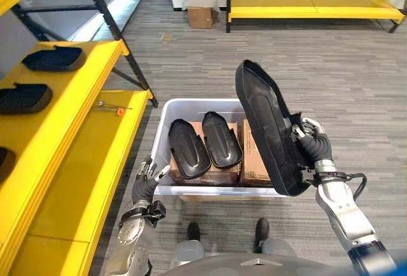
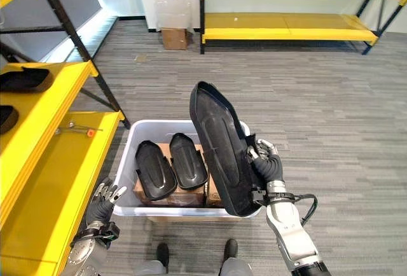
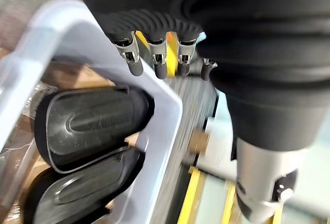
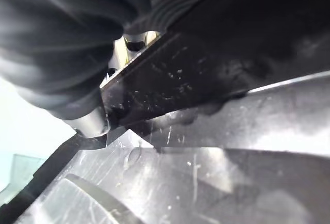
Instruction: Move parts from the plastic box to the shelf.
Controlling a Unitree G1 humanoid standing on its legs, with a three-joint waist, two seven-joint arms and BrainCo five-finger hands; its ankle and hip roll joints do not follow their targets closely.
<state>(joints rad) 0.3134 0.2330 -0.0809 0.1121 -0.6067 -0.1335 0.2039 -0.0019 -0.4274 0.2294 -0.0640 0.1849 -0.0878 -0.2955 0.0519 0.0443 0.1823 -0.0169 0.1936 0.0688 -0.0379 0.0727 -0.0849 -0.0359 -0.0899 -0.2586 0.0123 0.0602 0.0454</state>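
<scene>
A long black moulded part (image 1: 267, 130) stands upright above the right side of the white plastic box (image 1: 166, 112), with my right hand (image 1: 310, 141) shut on its edge. Close up, the part's scratched black surface (image 4: 216, 79) lies against that hand. Two smaller black parts (image 1: 187, 149) (image 1: 221, 138) lie side by side on cardboard boxes inside the plastic box. My left hand (image 1: 148, 175) hovers open just outside the box's near left corner, its fingers (image 3: 157, 64) straight over the rim. The yellow shelf (image 1: 95, 142) runs along the left.
Three black parts (image 1: 54, 58) (image 1: 24, 98) (image 1: 3, 161) lie on the shelf's upper level. A small tool with an orange tip (image 1: 116, 109) rests on the lower level. A cardboard box (image 1: 201, 16) and another yellow rack (image 1: 311, 4) stand at the back.
</scene>
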